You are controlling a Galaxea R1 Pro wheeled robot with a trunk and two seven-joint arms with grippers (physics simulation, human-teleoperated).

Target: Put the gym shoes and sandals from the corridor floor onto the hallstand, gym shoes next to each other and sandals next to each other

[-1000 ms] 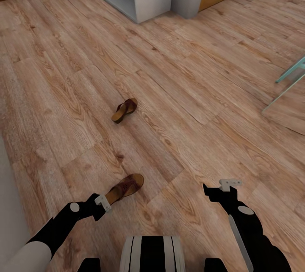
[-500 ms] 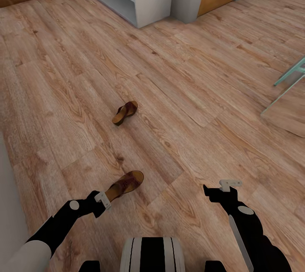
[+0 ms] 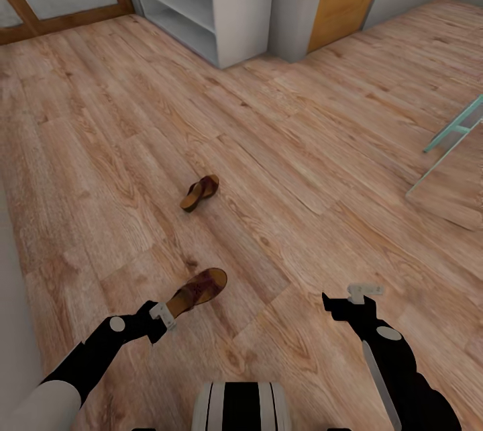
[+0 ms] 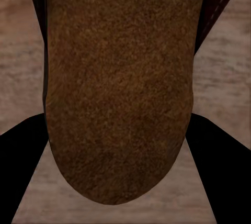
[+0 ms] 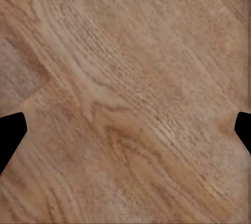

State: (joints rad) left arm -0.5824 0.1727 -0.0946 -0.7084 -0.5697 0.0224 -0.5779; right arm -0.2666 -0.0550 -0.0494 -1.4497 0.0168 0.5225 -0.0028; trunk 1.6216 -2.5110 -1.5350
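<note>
Head view first: the floor (image 3: 322, 149) takes up nearly everything, light wood planks running off toward the far wall. Far left-of-center sits the rack (image 3: 231, 11), pale grey, open shelves with nothing on them that I can see, well apart from the robot. No gym shoes showing.

Two sandals. The far sandal (image 3: 199, 192) lies alone mid-floor, roughly between robot and rack. The near sandal (image 3: 198, 291) is right at the left gripper (image 3: 161, 315), its long axis running from the gripper away to the far right, heel end at the fingers. From the left wrist cam the tan footbed (image 4: 117, 88) sits squarely between the two dark fingers (image 4: 21, 166), so I'd say that gripper is closed on the heel end, though whether it's lifted I can't tell.

Right gripper (image 3: 349, 298) hovers over bare planks, spread wide, holding nothing. The far sandal lies far-left of it, handier to the left arm, I'd guess.
</note>
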